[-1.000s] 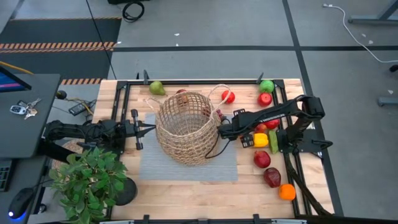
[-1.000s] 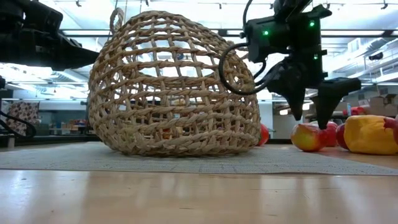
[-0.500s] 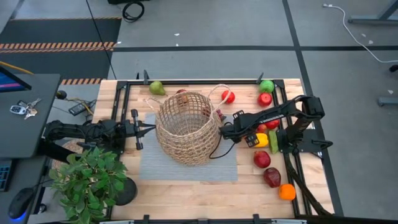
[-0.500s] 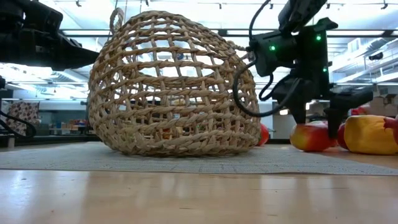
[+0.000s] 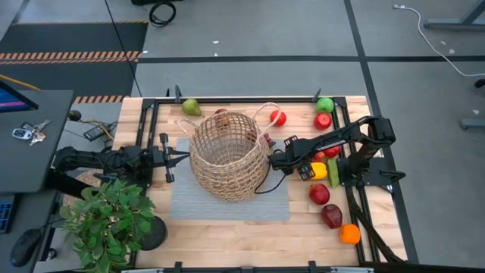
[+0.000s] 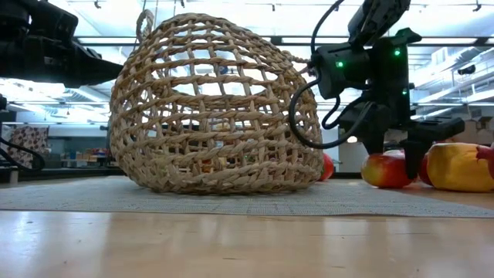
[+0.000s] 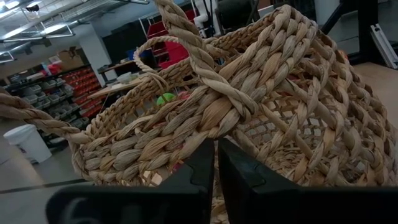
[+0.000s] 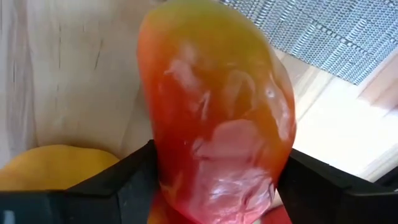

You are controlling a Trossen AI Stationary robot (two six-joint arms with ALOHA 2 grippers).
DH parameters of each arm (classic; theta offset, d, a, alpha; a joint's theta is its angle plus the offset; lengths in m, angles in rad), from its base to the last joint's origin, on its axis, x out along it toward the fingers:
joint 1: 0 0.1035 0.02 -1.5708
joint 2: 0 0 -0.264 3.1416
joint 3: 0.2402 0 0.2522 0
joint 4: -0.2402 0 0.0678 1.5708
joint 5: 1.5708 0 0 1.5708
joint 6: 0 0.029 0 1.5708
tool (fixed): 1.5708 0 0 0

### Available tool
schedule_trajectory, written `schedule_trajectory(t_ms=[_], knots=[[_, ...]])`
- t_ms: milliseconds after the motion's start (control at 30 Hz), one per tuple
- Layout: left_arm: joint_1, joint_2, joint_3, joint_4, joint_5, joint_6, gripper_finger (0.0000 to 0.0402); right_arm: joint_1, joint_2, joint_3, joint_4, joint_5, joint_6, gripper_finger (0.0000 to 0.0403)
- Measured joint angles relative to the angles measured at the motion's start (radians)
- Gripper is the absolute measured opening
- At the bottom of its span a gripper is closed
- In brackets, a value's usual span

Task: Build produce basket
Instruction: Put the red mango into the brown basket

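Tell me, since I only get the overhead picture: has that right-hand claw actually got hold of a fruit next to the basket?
Observer: Yes. Its wrist camera shows the right gripper with a finger pressed on each side of a red-and-yellow fruit.
Operator: Is the fruit up in the air?
Observer: It doesn't look so. From table height it sits down at tabletop level, beside a yellow piece.
Operator: And the other claw?
Observer: The left gripper has its fingers together right at the braided rim of the basket. I cannot tell whether they pinch a strand.
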Motion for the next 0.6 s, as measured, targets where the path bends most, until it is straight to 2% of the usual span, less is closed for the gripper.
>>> schedule_trajectory(t_ms=[200, 400, 600], knots=[[0.000, 0.000, 0.000, 0.000, 0.000, 0.000, 0.0035, 0.034, -0.003, 0.041, -0.030, -0.056, 0.107, 0.0275], [0.000, 0.000, 0.000, 0.000, 0.000, 0.000, 0.0031, 0.093, -0.036, 0.185, -0.085, -0.050, 0.182, 0.0275], [0.000, 0.000, 0.000, 0.000, 0.000, 0.000, 0.0029, 0.157, -0.071, 0.352, -0.118, -0.071, 0.327, 0.0275]])
